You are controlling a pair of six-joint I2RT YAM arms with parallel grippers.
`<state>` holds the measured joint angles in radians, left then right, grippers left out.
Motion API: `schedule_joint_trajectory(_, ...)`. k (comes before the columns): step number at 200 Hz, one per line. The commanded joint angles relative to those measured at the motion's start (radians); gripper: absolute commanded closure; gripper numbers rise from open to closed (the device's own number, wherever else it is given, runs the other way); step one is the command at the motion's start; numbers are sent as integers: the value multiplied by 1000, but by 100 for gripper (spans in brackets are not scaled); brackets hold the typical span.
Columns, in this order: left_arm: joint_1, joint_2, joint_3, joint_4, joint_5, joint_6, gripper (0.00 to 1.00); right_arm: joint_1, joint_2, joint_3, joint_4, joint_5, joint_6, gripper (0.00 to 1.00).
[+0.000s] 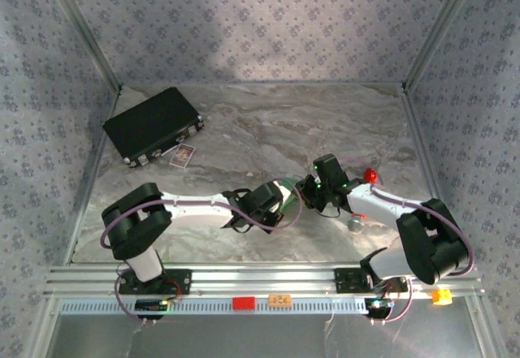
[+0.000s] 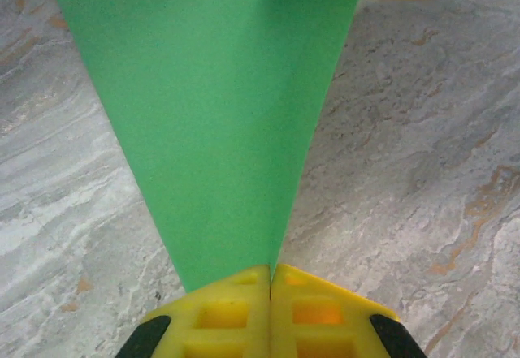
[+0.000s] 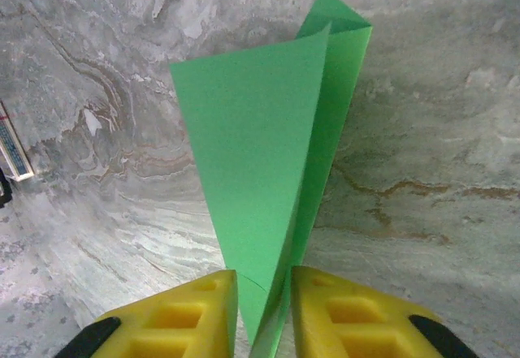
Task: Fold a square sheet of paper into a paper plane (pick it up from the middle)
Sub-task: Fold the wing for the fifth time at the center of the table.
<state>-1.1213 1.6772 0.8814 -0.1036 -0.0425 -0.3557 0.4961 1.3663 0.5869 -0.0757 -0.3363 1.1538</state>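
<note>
Both my arms reach in low over the counter (image 1: 244, 131) and meet near its middle, wrists facing each other. My left end effector (image 2: 270, 293) is clamped on the plane (image 2: 211, 131), yellow fingers pressed together at its narrow end. My right end effector (image 3: 264, 293) stands parted, a tapering tip in the gap. The paper is smooth bright green, a long creased wedge. Veined grey marble lies open on both sides; a black case (image 1: 153, 124) sits far back left.

Paper plane (image 3: 260, 179): plain bright green. Left gripper (image 2: 270, 270), right gripper (image 3: 264, 281): yellow. Tabletop (image 1: 268, 122): grey marble, brown veins. Case (image 1: 153, 125): black. Walls (image 1: 244, 17): grey floral print.
</note>
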Motion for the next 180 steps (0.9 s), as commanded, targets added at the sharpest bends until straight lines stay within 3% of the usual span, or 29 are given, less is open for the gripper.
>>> schedule_joint_trajectory(1, -20, -14, 37, -40, -55, 36, 95, -7, -22, -11, 2, -7, 13, 76)
schedule_joint_trajectory(50, -43, -2, 56, -67, -104, 60, 92, -13, -26, -30, 33, -24, 27, 87)
schedule_joint_trajectory(92, -60, 7, 64, -77, -140, 70, 81, -19, -35, -54, 82, -43, 53, 94)
schedule_joint_trajectory(132, -83, 25, 77, -91, -201, 72, 75, -21, -45, -62, 96, -52, 62, 96)
schedule_joint_trajectory(180, -102, 43, 90, -104, -232, 83, 75, -24, -50, -71, 113, -53, 69, 96)
